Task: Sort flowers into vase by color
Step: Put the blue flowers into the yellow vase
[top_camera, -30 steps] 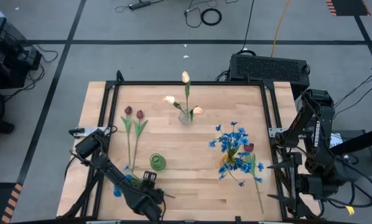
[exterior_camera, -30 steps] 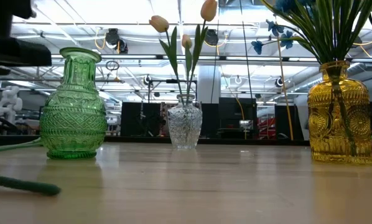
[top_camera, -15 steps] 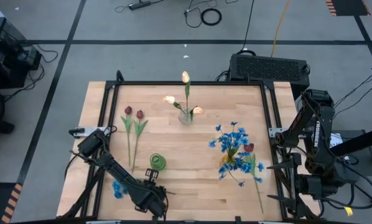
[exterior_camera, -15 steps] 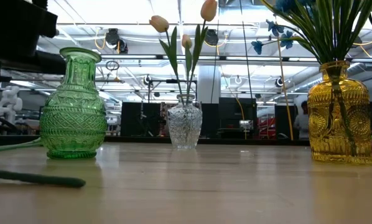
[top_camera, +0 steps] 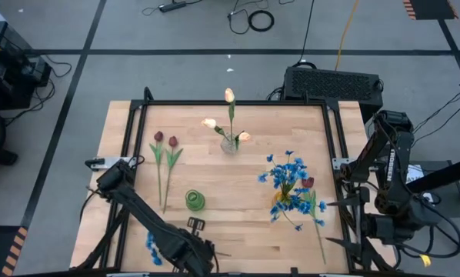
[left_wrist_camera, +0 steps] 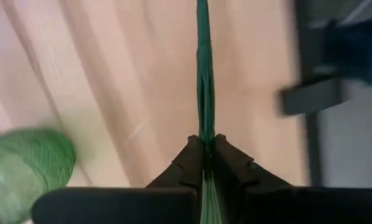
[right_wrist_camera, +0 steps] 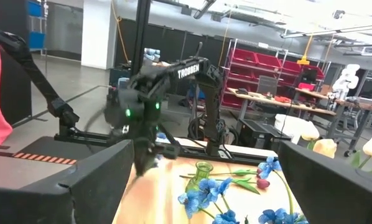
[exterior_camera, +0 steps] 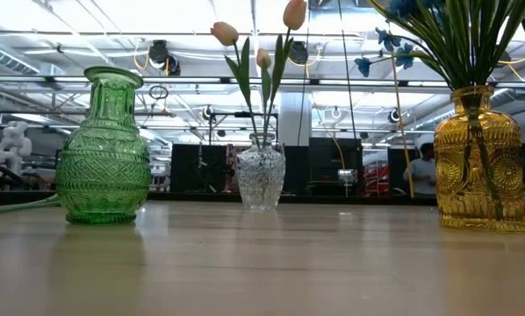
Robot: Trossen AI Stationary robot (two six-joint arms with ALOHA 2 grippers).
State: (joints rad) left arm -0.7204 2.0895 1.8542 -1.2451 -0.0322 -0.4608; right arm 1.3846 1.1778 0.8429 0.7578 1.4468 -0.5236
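Note:
My left gripper [top_camera: 191, 254] hangs near the table's near edge, shut on a thin green stem [left_wrist_camera: 204, 93]; a blue bloom [top_camera: 151, 246] shows beside it. The green vase [top_camera: 195, 201] stands just beyond it. A clear vase [top_camera: 229, 144] holds cream tulips [top_camera: 209, 123]. A yellow vase [exterior_camera: 478, 162] holds blue flowers [top_camera: 288, 173]. Two dark red tulips [top_camera: 165, 140] lie flat left of the green vase, and a third [top_camera: 309, 182] lies by the yellow vase. My right gripper [top_camera: 339, 223] waits open at the table's right edge. My left gripper pinches the green stem [left_wrist_camera: 204, 140] between its two fingers [left_wrist_camera: 189, 162], which lie on either side of it with the stem running straight on past their tips. The stem is clear of the tabletop in the low view. How far back it reaches cannot be seen.
A black frame rail [top_camera: 130, 154] runs around the tabletop. Bare wood [top_camera: 238, 223] lies between the green and yellow vases. A person [exterior_camera: 418, 171] stands in the room far behind the table.
My left gripper has moved toward the table's near edge and risen out of the low view. The stem that lay on the tabletop in the low view has been lifted clear, and the blue bloom has shifted toward the near edge with it.

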